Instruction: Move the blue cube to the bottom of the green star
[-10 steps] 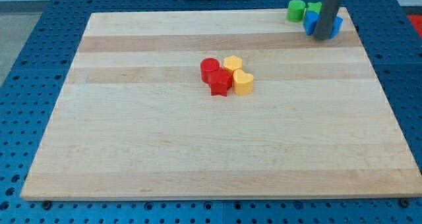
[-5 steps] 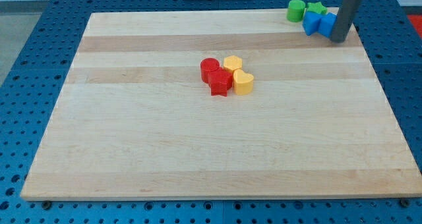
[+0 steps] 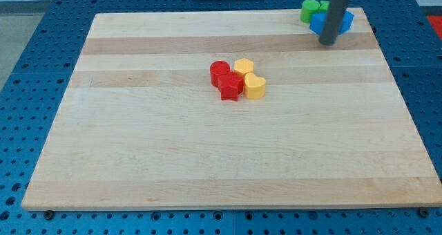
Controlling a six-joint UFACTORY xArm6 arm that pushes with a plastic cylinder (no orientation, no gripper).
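My tip [image 3: 328, 43] rests on the board near the view's top right corner, just below the blue blocks. The rod hides most of them: a blue block [image 3: 317, 23] shows on its left and another blue block [image 3: 344, 20] on its right; which is the cube I cannot tell. The green star [image 3: 324, 7] is mostly hidden behind the rod, right above the blue blocks. A green cylinder [image 3: 309, 10] stands to its left.
In the board's middle sits a tight cluster: a red cylinder [image 3: 219, 72], a red star [image 3: 231, 88], a yellow hexagon [image 3: 243, 67] and a yellow heart [image 3: 255, 87]. The board's top edge and right edge [image 3: 387, 62] are close to the blue blocks.
My tip swung from the right side of the blue blocks to their lower left. The blue blocks shifted slightly up and left, closer to the green blocks.
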